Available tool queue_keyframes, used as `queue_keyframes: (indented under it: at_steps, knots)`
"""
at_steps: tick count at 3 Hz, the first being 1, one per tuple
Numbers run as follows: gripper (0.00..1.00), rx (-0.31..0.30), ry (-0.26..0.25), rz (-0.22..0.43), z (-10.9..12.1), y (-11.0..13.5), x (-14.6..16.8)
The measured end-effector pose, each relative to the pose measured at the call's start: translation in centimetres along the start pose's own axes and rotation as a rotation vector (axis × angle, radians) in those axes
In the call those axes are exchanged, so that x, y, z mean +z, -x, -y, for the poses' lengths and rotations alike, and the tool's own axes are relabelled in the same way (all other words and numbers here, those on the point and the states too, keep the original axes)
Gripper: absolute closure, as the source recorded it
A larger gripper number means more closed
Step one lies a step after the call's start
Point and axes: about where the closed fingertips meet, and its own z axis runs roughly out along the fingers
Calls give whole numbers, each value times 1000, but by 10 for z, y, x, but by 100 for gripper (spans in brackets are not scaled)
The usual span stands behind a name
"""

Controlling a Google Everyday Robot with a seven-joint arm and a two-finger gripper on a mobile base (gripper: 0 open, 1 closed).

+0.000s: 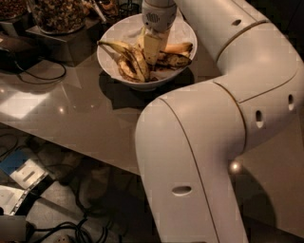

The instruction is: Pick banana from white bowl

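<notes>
The white bowl [108, 65] stands at the back of the brown table, lined with white paper. The mottled banana [174, 60], yellow with dark brown patches, lies in its right half. A smoother orange-yellow banana [180, 47] lies just behind it. Dark-streaked bananas with a long pointed stem [127, 58] lie in the left half. My gripper [151, 53] points straight down into the middle of the bowl, between the streaked bananas and the mottled banana, with its tip among the fruit. Where it touches them is hidden.
Glass jars of nuts [56, 14] stand on a dark stand at the back left. A black cable [35, 76] loops over the table's left side. My large white arm [213, 123] fills the right. The floor below the table edge holds cables and papers [23, 173].
</notes>
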Motion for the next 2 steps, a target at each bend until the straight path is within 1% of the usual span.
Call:
queue_keyframes:
  at_steps: [1, 2]
  knots:
    - [66, -2, 14, -15, 0, -4, 8]
    - [89, -3, -7, 8, 6, 3, 10]
